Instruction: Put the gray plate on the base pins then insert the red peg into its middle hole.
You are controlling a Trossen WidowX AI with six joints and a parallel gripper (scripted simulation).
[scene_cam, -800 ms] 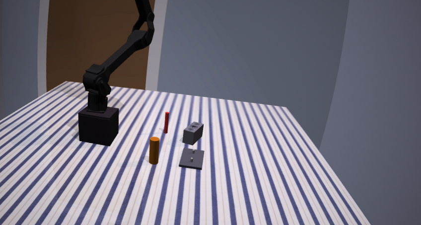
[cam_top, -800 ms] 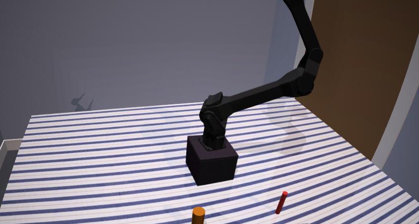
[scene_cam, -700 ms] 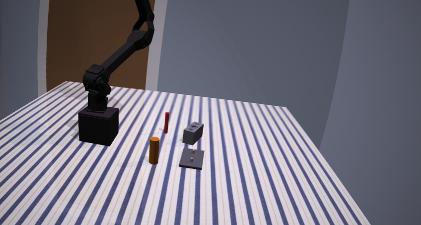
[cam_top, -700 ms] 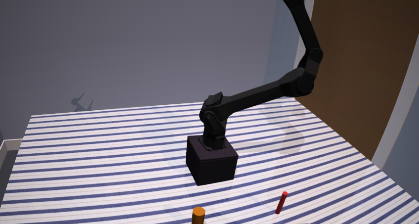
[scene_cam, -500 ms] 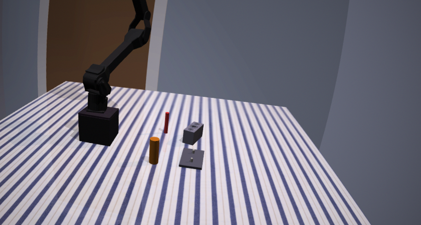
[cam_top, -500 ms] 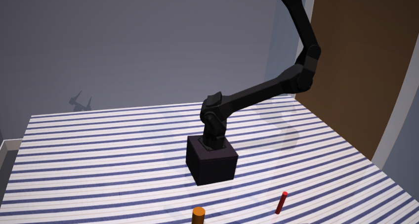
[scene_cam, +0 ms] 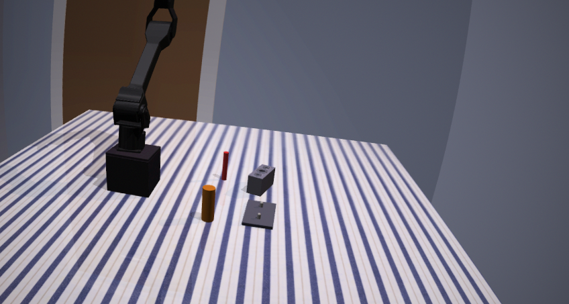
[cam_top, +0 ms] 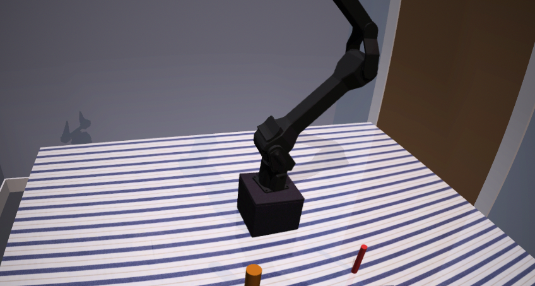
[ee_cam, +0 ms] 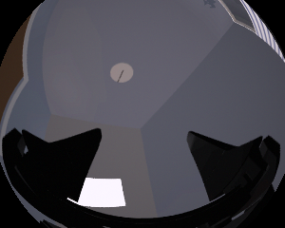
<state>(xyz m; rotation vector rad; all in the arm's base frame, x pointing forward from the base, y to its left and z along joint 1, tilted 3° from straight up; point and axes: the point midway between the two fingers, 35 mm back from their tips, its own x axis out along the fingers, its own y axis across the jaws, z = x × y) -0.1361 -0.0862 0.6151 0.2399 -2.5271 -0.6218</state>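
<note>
The gray plate (scene_cam: pixel 260 181), a thick block with three holes in its top, stands on the striped cloth behind the base in the exterior view. The base (scene_cam: pixel 250 220) is a flat dark square with two short upright pins. The red peg (cam_top: pixel 359 259) (scene_cam: pixel 225 166) stands upright on the cloth, left of the plate in the exterior view. My gripper (ee_cam: pixel 144 135) is open and empty in the wrist view, facing the walls and ceiling. It is raised far above the table, out of frame in the top and exterior views.
An orange cylinder (cam_top: pixel 252 275) (scene_cam: pixel 208 203) stands upright on the cloth, left of the base in the exterior view. The arm rises from a dark box (cam_top: pixel 277 215) (scene_cam: pixel 127 174). A brown panel (cam_top: pixel 450 76) stands beyond the table's edge.
</note>
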